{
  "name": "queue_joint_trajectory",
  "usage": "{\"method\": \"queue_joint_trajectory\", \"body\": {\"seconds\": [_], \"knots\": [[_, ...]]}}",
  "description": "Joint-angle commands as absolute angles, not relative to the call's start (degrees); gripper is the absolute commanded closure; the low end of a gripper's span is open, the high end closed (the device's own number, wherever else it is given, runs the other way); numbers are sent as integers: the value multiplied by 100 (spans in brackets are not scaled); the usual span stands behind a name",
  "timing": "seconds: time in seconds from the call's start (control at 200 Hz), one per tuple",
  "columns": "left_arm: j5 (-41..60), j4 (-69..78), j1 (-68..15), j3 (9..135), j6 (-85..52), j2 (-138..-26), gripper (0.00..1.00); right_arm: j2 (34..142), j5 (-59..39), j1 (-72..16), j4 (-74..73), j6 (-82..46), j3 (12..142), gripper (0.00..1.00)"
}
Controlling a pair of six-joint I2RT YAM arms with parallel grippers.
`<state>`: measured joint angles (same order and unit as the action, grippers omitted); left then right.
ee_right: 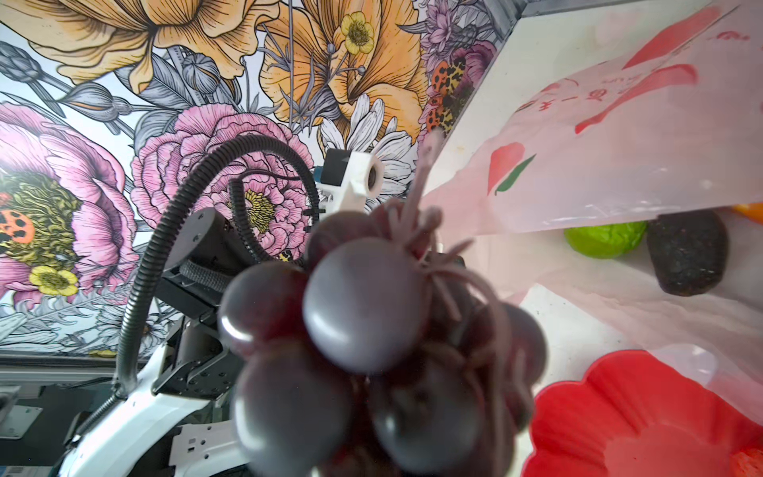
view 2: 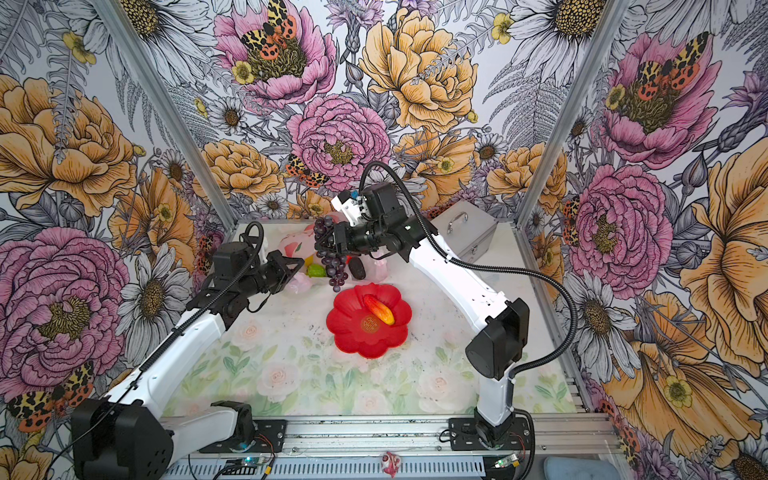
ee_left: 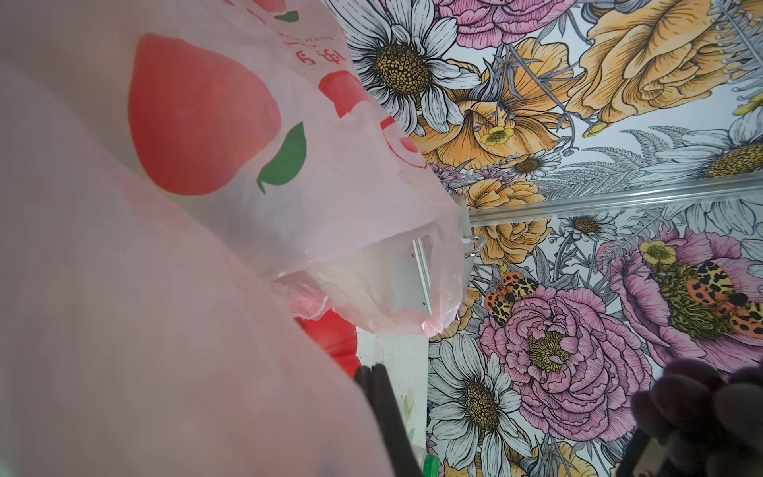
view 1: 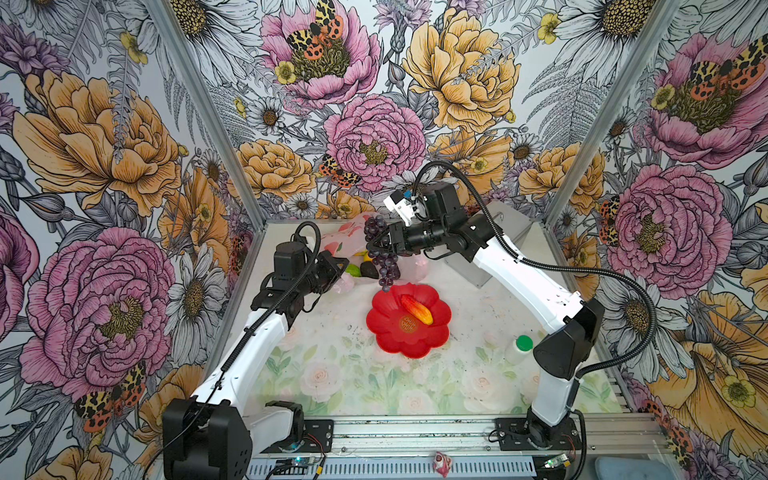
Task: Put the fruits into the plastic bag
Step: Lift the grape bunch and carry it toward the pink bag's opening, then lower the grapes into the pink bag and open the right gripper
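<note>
On the left, the left gripper (view 1: 341,267) (view 2: 296,266) is clamped tight on a fold of the bag (view 1: 348,239) (view 2: 296,246), holding that side up off the worktop (view 1: 332,374). In the left wrist view the pink film (ee_left: 165,247) fills most of the picture, and the dark fingers (ee_left: 382,409) lie pressed together against it.

The bag sits at the worktop's far edge, left of middle, with its mouth towards the near edge. Inside it lie a green ball (view 1: 353,270) (view 2: 316,271) (ee_right: 605,239) and, just beside it, an avocado (view 1: 369,270) (view 2: 356,268) (ee_right: 687,258). A bit of orange shows past the avocado in the right wrist view, too cropped to name.

Right in front of the mouth hang the grapes (view 1: 384,257) (view 2: 332,259) (ee_right: 371,330), gripped about the upper part of the bunch by the right gripper (view 1: 377,245) (view 2: 327,245), its fingers partly closed around them. The lowest grapes show just above the far rim of the plate (view 1: 388,332) (view 2: 349,336) in both top views.

The red plate lies near the middle of the worktop and carries one red-orange fruit (view 1: 417,309) (view 2: 379,309).

Further right, a silver case (view 1: 509,224) (view 2: 469,232) stands at the far right corner, partly behind the right arm. A white bottle (view 1: 519,349) with a green cap stands near the right edge.
</note>
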<state>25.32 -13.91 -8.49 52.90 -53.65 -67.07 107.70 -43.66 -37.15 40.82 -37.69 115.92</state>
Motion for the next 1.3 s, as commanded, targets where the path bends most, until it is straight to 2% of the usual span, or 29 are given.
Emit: {"method": "queue_joint_trajectory", "body": {"seconds": [0.0,0.255,0.63,1.296], "knots": [[2477,-1421,-888,5577,-5276,-6666,100,11002,-5066,-3695,3947,-4161,11864,60],[2488,-1542,-905,5822,-5151,-6723,100,11364,-5764,-3683,3955,-4899,11725,60],[2531,-1555,-1057,5965,-4875,-6716,100,11749,-5984,-3665,3947,-5202,11151,60],[2269,-3121,-2008,6042,-2953,-6178,100,12326,-6030,-3359,3922,-5981,11570,60]]}}
